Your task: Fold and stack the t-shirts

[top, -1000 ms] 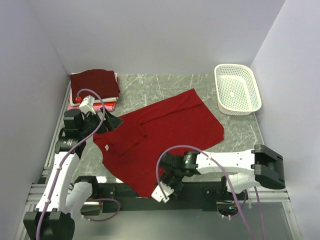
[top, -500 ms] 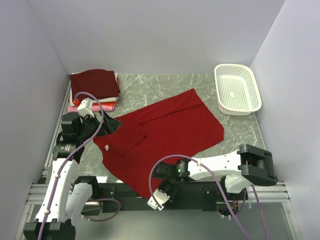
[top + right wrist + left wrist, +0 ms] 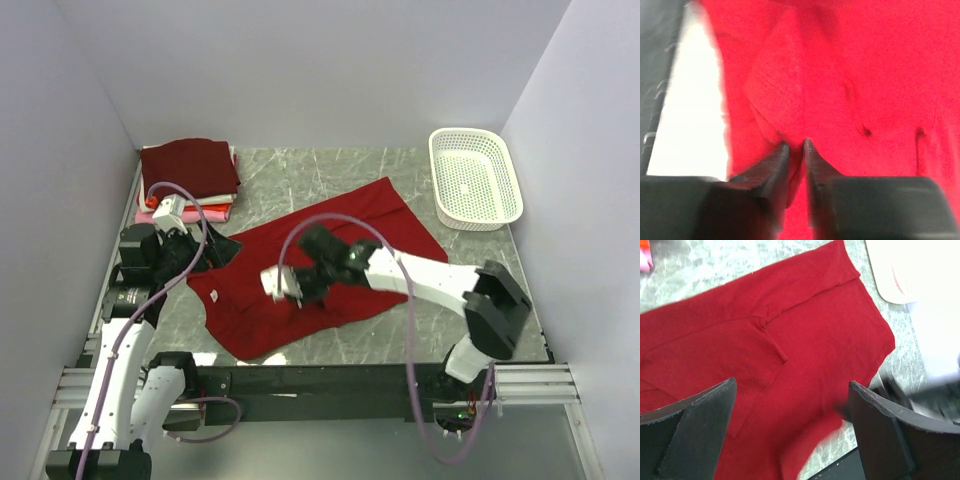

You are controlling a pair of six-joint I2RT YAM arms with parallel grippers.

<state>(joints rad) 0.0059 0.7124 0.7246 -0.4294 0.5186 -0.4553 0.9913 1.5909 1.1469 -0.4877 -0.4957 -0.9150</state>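
Within the last second the right gripper (image 3: 298, 288) has swung from the near edge of the table (image 3: 300, 175) up over the red t-shirt (image 3: 375, 215). The shirt's near corner has gone with it, so the side that hung at the table edge now lies doubled over the body. The left arm has hardly shifted.

At far left, in the back corner, sits the stack of folded t-shirts (image 3: 190, 168), dark maroon on top with pink and white edges beneath. Just in front of it the left gripper (image 3: 218, 250) hovers over the collar-and-sleeve end of the red t-shirt. Its jaws are spread wide with nothing between them, and its wrist view shows flat red cloth beneath the fingers (image 3: 695, 425). The red t-shirt lies diagonally across the middle of the table, one sleeve seemingly turned in over the chest. Over its centre the right gripper is all but closed, and its wrist view shows a ridge of the red cloth pinched between the jaws. At far right the white basket (image 3: 466, 132) stands well apart.

The step in hand looks like the side fold of the red t-shirt, mid-carry. The next move calls for laying the carried side down square, letting go without dragging it back, then smoothing before the shirt goes to the stack.
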